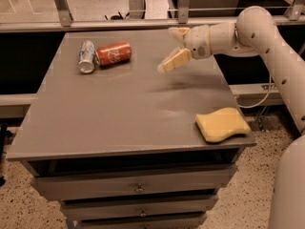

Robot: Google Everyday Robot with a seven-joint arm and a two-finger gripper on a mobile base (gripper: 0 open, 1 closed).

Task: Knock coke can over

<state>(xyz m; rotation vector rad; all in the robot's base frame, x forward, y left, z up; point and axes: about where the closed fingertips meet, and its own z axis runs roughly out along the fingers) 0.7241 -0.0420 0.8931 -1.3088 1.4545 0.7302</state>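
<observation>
The red coke can (113, 54) lies on its side on the grey table (124, 113) at the back left, its end touching a silver and blue can (87, 56) that stands upright. My gripper (174, 47) hangs above the table's back right part, well to the right of the coke can and apart from it. Its two tan fingers (175, 61) are spread wide and hold nothing.
A yellow sponge (222, 124) lies near the table's front right corner. The table top is the top of a drawer cabinet (138, 190). A metal rail (143, 25) runs behind the table. My white arm (267, 42) reaches in from the right.
</observation>
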